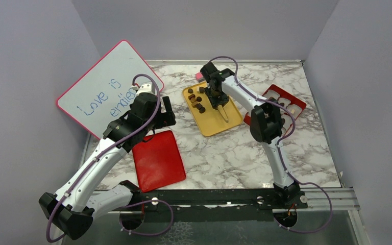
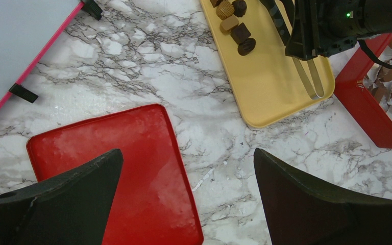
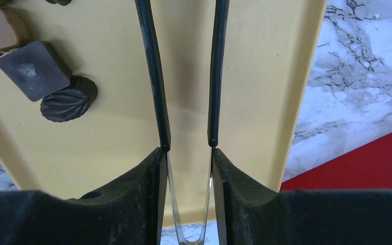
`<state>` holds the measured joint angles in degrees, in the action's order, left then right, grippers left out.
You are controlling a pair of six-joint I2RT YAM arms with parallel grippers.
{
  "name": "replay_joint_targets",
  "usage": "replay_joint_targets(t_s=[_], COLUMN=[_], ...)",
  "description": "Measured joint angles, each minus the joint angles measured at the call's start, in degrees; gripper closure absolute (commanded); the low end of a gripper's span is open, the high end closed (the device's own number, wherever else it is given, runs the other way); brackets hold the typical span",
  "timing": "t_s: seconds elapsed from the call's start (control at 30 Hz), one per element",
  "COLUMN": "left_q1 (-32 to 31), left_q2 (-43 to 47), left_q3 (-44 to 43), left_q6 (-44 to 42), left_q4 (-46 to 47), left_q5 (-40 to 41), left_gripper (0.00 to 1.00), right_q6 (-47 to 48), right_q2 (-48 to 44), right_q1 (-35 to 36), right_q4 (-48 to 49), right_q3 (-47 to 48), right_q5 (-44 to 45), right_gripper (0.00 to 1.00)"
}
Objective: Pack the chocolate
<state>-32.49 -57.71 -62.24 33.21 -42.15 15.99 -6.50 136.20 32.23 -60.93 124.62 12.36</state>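
Overall, marble-look table [image 1: 224,153] w/ chocolate [image 1: 201,108] on yellow tray [image 1: 212,123], grey walls [image 1: 204,25].

**Marbled table** [image 1: 224,153], white veined with grey, enclosed by plain lilac-grey walls. **Whiteboard** [image 1: 107,84], pink-framed, leans at the left wall and bears blue handwriting beginning "Love is". **Red lid** [image 1: 158,159] — flat, rounded corners — lies at near left. **Yellow tray** [image 1: 212,125] sits at centre, with a **pink cube** [image 1: 199,76] just beyond its far corner. **Red compartmented box** [image 2: 367,109] lies just beside the tray's right edge. **Tongs** [image 3: 154,76] — slim, black-sleeved arms held apart — hang over the tray's bare end.
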Motion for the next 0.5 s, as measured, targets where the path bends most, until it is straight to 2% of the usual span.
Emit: replay_joint_targets(t_s=[0.37, 0.5], left_q1=[0.0, 0.0], left_q2=[0.0, 0.0], left_q3=[0.0, 0.0], left_q6=[0.0, 0.0], left_q4=[0.0, 0.0], left_q5=[0.0, 0.0], left_gripper=[0.01, 0.01], right_q6=[0.3, 0.6], right_q2=[2.1, 2.6], right_q1=[-0.1, -0.1], right_q4=[0.0, 0.1], right_q3=[2.3, 3.9], right_q5=[0.0, 0.0], right_gripper=[0.60, 0.65])
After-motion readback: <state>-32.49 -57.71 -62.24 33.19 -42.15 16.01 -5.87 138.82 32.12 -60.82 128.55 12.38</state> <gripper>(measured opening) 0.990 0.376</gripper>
